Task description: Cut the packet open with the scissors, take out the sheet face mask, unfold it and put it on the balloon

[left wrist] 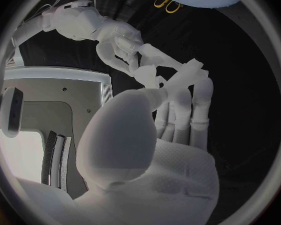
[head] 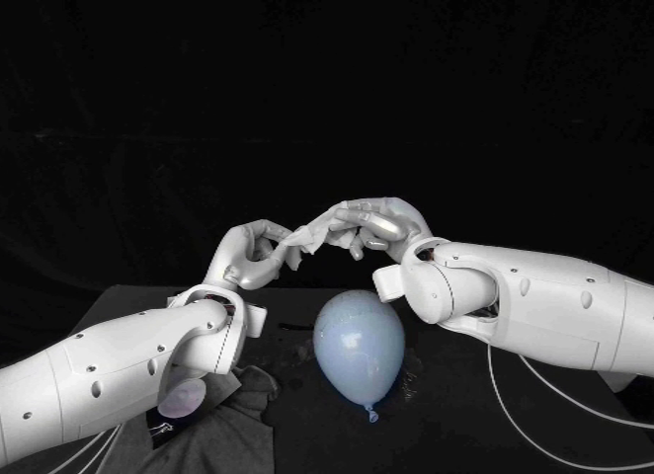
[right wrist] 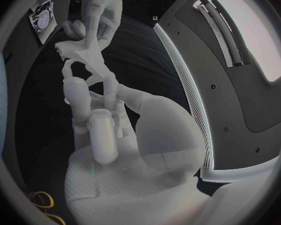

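The sheet face mask [head: 304,237], bunched, hangs above the balloon [head: 359,341], pinched by 2 hands: the left hand [head: 253,255] grips its left end, the right hand [head: 377,222] its right. It looks limp, likely damp and easily torn; hold opposite edges gently.
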Tool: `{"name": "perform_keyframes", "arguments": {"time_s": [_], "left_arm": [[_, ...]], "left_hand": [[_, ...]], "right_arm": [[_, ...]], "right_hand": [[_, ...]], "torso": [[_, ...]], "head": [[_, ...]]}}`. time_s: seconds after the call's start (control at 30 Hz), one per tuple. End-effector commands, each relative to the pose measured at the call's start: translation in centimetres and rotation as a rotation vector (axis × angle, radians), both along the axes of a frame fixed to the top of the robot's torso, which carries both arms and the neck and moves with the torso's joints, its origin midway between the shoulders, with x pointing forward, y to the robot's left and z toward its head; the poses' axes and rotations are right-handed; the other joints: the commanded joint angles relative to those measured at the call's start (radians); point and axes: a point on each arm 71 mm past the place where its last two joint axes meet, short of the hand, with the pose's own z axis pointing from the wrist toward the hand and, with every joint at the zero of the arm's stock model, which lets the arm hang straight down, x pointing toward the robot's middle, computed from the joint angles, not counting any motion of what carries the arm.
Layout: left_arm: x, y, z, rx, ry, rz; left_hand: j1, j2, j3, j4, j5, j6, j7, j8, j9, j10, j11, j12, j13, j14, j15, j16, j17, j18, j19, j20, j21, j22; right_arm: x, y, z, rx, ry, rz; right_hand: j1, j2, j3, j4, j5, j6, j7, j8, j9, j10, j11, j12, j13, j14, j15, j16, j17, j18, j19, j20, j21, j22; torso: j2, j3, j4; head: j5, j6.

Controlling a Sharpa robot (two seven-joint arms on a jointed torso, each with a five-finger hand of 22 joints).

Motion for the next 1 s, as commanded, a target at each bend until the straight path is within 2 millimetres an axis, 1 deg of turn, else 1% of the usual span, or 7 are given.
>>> {"name": "perform_keyframes", "arguments": {"time_s": [0.03, 0.1, 0.2, 0.27, 0.5, 0.8, 1.0], "left_arm": [[0.3, 0.2, 0.3, 0.013, 0.014, -0.060], [0.6, 0.6, 0.5, 0.040, 0.034, -0.073], [1.2, 0.8, 1.1, 0.083, 0.067, -0.099], [1.6, 0.8, 1.5, 0.126, 0.110, -0.133], [3.1, -0.2, 3.9, 0.261, 0.247, -0.240], [4.5, -0.6, 5.7, 0.341, 0.302, -0.258], [5.1, 0.1, 5.8, 0.357, 0.335, -0.244]], "left_hand": [[-0.019, 0.000, -0.004, -0.010, 0.002, 0.012, 0.002, -0.004, 0.002, 0.014, -0.001, -0.003, -0.002, 0.000, 0.000, -0.004, -0.001, 0.007, 0.001, 0.000, 0.010, 0.012], [-0.042, -0.001, -0.016, -0.025, 0.002, 0.025, -0.004, -0.004, 0.004, 0.045, -0.011, 0.006, 0.001, 0.068, -0.006, 0.025, 0.109, -0.008, 0.058, -0.003, 0.060, 0.099], [-0.061, -0.004, -0.028, -0.026, 0.002, 0.034, -0.007, -0.003, 0.006, 0.058, -0.014, 0.006, 0.000, 0.089, -0.008, 0.037, 0.145, -0.013, 0.075, -0.005, 0.076, 0.125], [-0.071, 0.000, -0.031, -0.043, 0.002, 0.044, -0.013, -0.009, 0.007, 0.081, -0.023, 0.002, -0.003, 0.143, -0.016, 0.058, 0.239, -0.025, 0.119, -0.011, 0.116, 0.193], [-0.108, -0.002, -0.044, -0.055, 0.002, 0.066, -0.023, -0.021, 0.007, 0.092, -0.024, -0.020, -0.012, 0.205, -0.017, 0.085, 0.360, -0.039, 0.158, -0.014, 0.159, 0.265], [-0.117, -0.003, -0.050, -0.060, 0.002, 0.073, -0.026, -0.023, 0.008, 0.092, -0.023, -0.030, -0.016, 0.193, -0.017, 0.089, 0.337, -0.036, 0.145, -0.014, 0.153, 0.250], [-0.126, -0.003, -0.055, -0.060, 0.002, 0.077, -0.029, -0.025, 0.009, 0.095, -0.022, -0.037, -0.020, 0.190, -0.015, 0.089, 0.336, -0.036, 0.143, -0.013, 0.154, 0.252]], "right_arm": [[0.3, -0.6, -0.4, -0.027, 0.048, 0.018], [0.4, -1.1, -0.6, -0.048, 0.076, 0.027], [0.5, -1.7, -0.9, -0.087, 0.122, 0.043], [0.6, -2.1, -1.3, -0.126, 0.162, 0.052], [1.1, -2.8, -2.2, -0.258, 0.266, 0.042], [1.8, -3.8, -2.3, -0.287, 0.282, -0.019], [2.4, -5.2, -2.3, -0.292, 0.293, -0.060]], "right_hand": [[0.007, 0.003, 0.011, -0.001, 0.006, 0.006, 0.000, 0.006, 0.001, 0.005, 0.001, -0.007, -0.001, 0.032, -0.009, 0.002, -0.003, 0.010, -0.006, -0.005, -0.006, -0.004], [0.006, 0.003, 0.015, -0.001, 0.006, 0.004, 0.000, 0.006, 0.001, 0.005, 0.001, -0.008, -0.001, 0.031, -0.009, 0.002, -0.004, 0.012, -0.009, -0.005, -0.010, -0.008], [0.005, 0.002, 0.018, -0.002, 0.006, 0.003, 0.000, 0.006, 0.001, 0.004, 0.002, -0.010, -0.001, 0.031, -0.008, 0.001, -0.005, 0.013, -0.013, -0.005, -0.016, -0.015], [0.005, 0.002, 0.021, -0.004, 0.007, 0.003, 0.001, 0.006, 0.000, 0.004, 0.002, -0.011, -0.001, 0.031, -0.008, 0.001, -0.006, 0.014, -0.015, -0.005, -0.019, -0.018], [0.003, 0.000, 0.026, -0.006, 0.007, 0.002, 0.001, 0.006, 0.000, 0.005, 0.002, -0.012, 0.000, 0.030, -0.008, -0.001, -0.011, 0.015, -0.017, -0.004, -0.021, -0.021], [-0.002, -0.003, 0.030, -0.006, 0.008, 0.004, 0.001, 0.008, 0.000, 0.007, 0.002, -0.012, 0.001, 0.031, -0.007, 0.000, -0.007, 0.014, -0.016, -0.004, -0.018, -0.017], [-0.005, -0.006, 0.039, -0.010, 0.007, 0.006, 0.000, 0.011, 0.001, 0.012, 0.001, -0.013, 0.003, 0.032, -0.008, 0.001, -0.004, 0.014, -0.014, -0.004, -0.013, -0.013]], "torso": [[0.000, 0.0000, -0.0003], [0.000, 0.0000, -0.0011], [0.001, -0.0001, -0.0015], [0.000, 0.0005, -0.0020], [-0.001, 0.0021, -0.0012], [0.000, 0.0027, -0.0023], [0.001, 0.0004, -0.0008]], "head": [[-0.001, -0.007], [-0.002, -0.012], [-0.002, -0.015], [-0.003, -0.021], [0.000, -0.026], [0.002, -0.025], [0.000, -0.024]]}}
